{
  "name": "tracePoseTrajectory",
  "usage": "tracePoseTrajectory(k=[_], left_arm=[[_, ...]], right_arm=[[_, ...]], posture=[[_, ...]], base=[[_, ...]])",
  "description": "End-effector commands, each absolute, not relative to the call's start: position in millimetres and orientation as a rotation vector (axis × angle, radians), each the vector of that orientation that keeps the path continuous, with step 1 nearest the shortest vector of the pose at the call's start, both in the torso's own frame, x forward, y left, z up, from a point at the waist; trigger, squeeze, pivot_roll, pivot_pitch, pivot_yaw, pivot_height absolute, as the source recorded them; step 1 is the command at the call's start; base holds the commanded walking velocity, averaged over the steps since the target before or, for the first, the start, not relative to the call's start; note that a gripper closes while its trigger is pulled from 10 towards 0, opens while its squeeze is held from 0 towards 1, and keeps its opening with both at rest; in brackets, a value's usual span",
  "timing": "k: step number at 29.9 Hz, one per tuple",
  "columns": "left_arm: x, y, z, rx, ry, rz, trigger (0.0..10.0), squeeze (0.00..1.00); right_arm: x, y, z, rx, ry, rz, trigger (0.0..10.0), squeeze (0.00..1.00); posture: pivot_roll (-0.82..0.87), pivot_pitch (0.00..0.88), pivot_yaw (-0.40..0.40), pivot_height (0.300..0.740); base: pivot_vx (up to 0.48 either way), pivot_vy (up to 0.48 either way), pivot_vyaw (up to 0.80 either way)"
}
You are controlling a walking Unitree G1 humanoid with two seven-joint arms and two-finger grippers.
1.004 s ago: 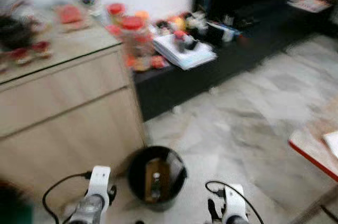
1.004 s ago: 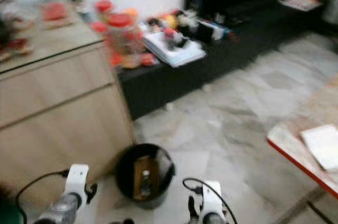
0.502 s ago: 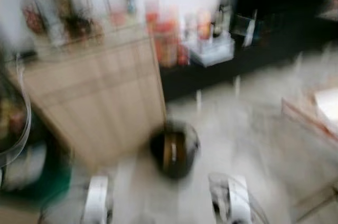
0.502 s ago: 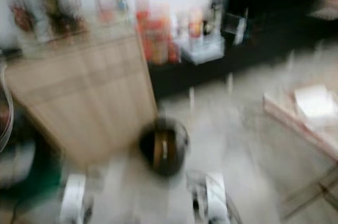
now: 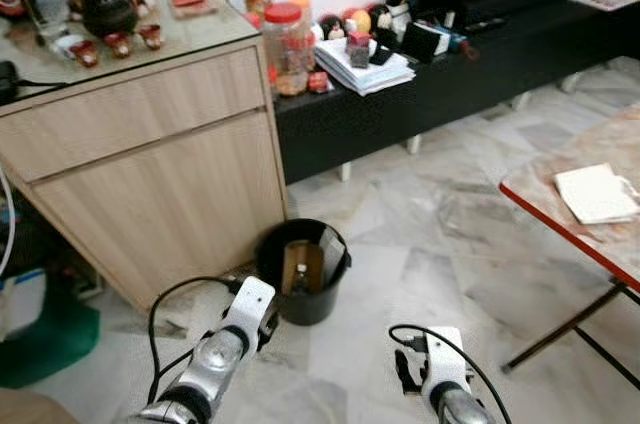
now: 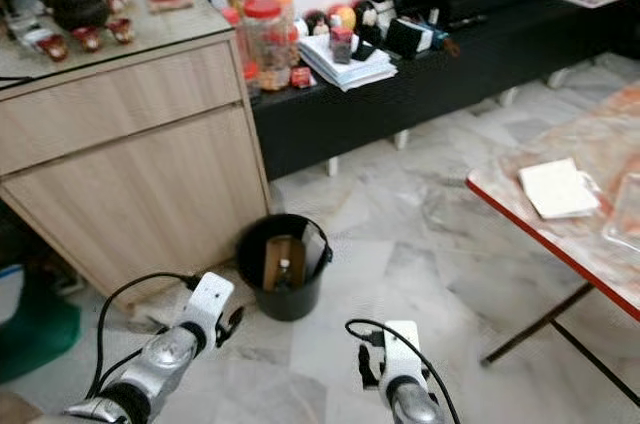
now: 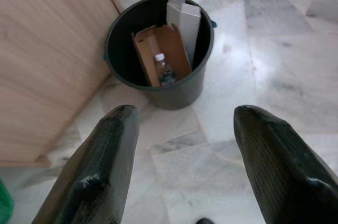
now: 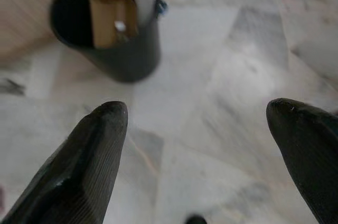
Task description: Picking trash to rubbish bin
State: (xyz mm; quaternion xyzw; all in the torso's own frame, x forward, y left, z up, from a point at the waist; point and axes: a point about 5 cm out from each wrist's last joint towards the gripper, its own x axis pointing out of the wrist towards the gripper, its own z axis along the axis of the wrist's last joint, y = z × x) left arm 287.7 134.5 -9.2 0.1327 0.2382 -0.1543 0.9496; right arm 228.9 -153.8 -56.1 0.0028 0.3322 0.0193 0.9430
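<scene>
Marble floor bears upright bin, bottle upright.

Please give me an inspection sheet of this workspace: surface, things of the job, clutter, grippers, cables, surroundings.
Surface: marble floor, pale grey tiles.
Job's things: black rubbish bin beside the wooden cabinet; inside it cardboard and a plastic bottle.
Clutter: jars and books on the black bench; a napkin on the red-edged table.
Grippers: left gripper open, holding nothing, facing the bin; right gripper open, holding nothing, above the floor.
Cables: black cables on both wrists.
Surroundings: white wall, green object by the cabinet.
</scene>
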Motion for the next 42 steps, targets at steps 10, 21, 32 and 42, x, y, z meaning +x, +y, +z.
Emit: tracePoseTrajectory(k=[10, 21, 32, 42], left_arm=[[274, 181, -23, 0.258, 0.609, -0.095, 10.0, 0.0], [249, 201, -41, 0.221, 0.715, 0.026, 10.0, 0.0], [245, 205, -43, 0.198, 0.722, 0.052, 10.0, 0.0], [245, 204, -44, 0.203, 0.726, 0.046, 10.0, 0.0]], right_arm=[[227, -154, -58, 0.013, 0.689, 0.036, 10.0, 0.0], [201, -161, -74, 0.026, 0.787, -0.004, 10.0, 0.0], [197, -161, -76, 0.026, 0.811, -0.012, 10.0, 0.0], [197, -161, -76, 0.021, 0.811, -0.012, 10.0, 0.0]], posture=[[-0.07, 0.013, 0.03, 0.74], [-0.07, 0.032, 0.036, 0.74], [-0.07, 0.03, 0.039, 0.74], [-0.07, 0.021, 0.039, 0.74]], base=[[0.0, 0.0, 0.0], [0.0, 0.0, -0.36], [0.0, 0.0, -0.8], [0.0, 0.0, -0.8]])
